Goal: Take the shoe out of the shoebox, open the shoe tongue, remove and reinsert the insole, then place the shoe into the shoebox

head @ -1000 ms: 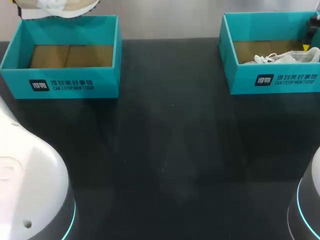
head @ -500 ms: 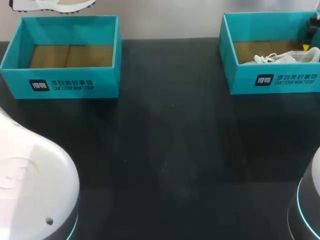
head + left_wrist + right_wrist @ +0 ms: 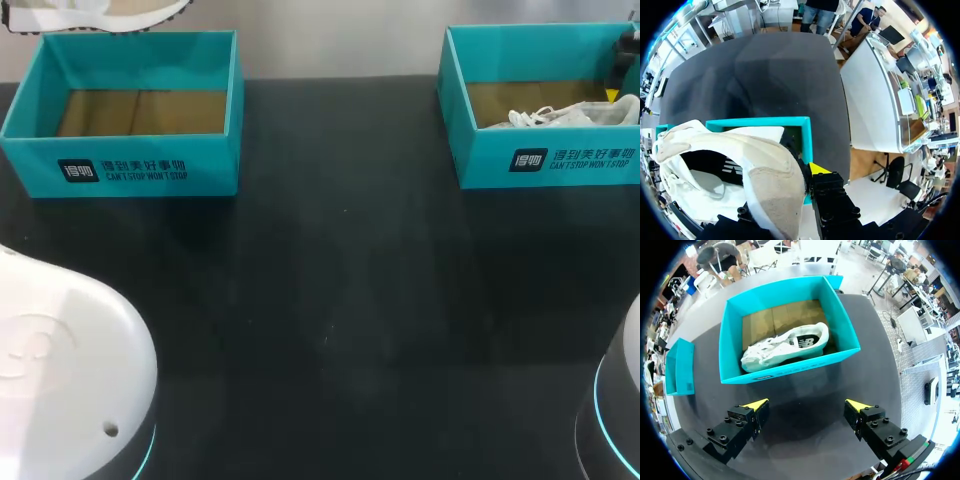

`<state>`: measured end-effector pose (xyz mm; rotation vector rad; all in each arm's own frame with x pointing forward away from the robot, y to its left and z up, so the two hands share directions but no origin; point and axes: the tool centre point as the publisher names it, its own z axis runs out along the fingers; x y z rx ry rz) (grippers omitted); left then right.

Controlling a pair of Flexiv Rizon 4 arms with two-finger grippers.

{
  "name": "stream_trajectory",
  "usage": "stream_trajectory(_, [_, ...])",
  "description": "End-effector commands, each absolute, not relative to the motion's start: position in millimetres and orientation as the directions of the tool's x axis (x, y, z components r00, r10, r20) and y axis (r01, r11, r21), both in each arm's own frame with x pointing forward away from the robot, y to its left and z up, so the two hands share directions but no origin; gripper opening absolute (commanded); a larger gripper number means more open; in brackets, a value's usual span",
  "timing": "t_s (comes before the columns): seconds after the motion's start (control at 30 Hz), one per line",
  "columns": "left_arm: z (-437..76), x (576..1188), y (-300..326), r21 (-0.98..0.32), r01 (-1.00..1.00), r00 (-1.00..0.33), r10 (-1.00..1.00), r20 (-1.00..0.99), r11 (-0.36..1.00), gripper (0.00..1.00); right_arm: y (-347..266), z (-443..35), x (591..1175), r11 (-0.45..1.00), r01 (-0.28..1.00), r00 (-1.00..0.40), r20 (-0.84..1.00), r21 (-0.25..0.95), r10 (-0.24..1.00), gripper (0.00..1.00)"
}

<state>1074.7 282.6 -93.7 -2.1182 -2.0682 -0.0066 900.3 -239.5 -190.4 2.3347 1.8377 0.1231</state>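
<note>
- Head view: the lifted shoe (image 3: pixel 95 12) shows its sole at the upper left edge of the frame, above the left shoebox (image 3: pixel 120 165), whose brown floor is bare. At the upper right, the right shoebox (image 3: pixel 540 160) holds a second shoe (image 3: pixel 560 115), which is white. Both boxes stand on the black worktop (image 3: pixel 330 300).
- Left wrist view: the left gripper (image 3: pixel 790 172) holds the lifted shoe (image 3: pixel 740 170) at the edge of its opening. One yellow tip presses the outside; the shoe hides the other. The left shoebox (image 3: pixel 760 121) lies beneath.
- Right wrist view: the right gripper (image 3: pixel 807 405) is spread wide and holds nothing, above the worktop (image 3: pixel 810 440) just before the right shoebox (image 3: pixel 790 371). The second shoe (image 3: pixel 785 347) stands upright within.
</note>
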Motion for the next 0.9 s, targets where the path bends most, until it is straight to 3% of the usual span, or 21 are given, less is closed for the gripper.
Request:
stream_trajectory(0.03, [-91.9,1061.7,282.7,-0.003,0.999,0.032,0.991,0.131,-0.032,0.0,-239.3,-190.5,899.8,-0.228,0.956,0.239,-0.039,0.183,0.97,1.0])
stream_trajectory(0.9, [-66.7,893.3,244.8,0.043,0.995,0.078,0.984,0.16,-0.085,0.0,-239.3,-190.5,899.8,-0.228,0.956,0.239,-0.039,0.183,0.97,1.0])
